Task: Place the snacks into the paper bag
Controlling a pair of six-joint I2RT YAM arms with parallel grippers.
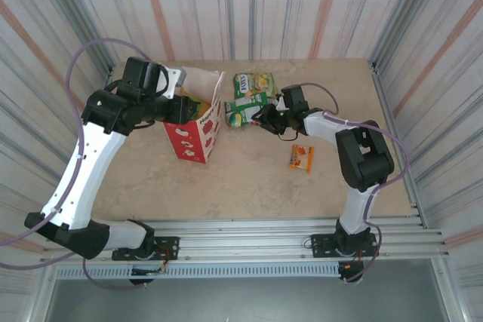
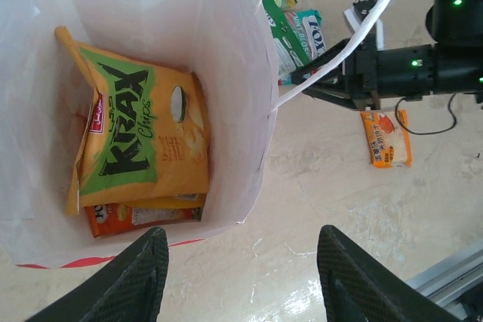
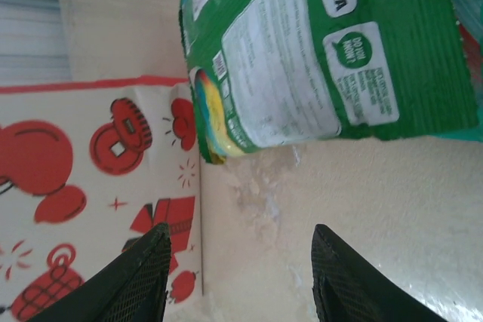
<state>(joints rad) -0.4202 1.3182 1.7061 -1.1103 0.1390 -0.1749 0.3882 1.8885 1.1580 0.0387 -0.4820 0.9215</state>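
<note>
- Left hand [image 2: 241, 258] is open and empty above the paper bag [image 1: 195, 139], which holds a yellow-green packet [image 2: 143, 141].
- Right hand [image 3: 240, 250] is open and empty, low beside green packets [image 1: 249, 99] at the bag's 2 o'clock.
- Orange sachet [image 1: 301, 157] lies on the bench [image 1: 249, 194] at the bag's 3 o'clock.

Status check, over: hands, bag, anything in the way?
Left hand open above paper bag edge. Krax packet and orange packet inside. Right hand open, short of green packet beside bag, nothing between. Orange sachet on table.
</note>
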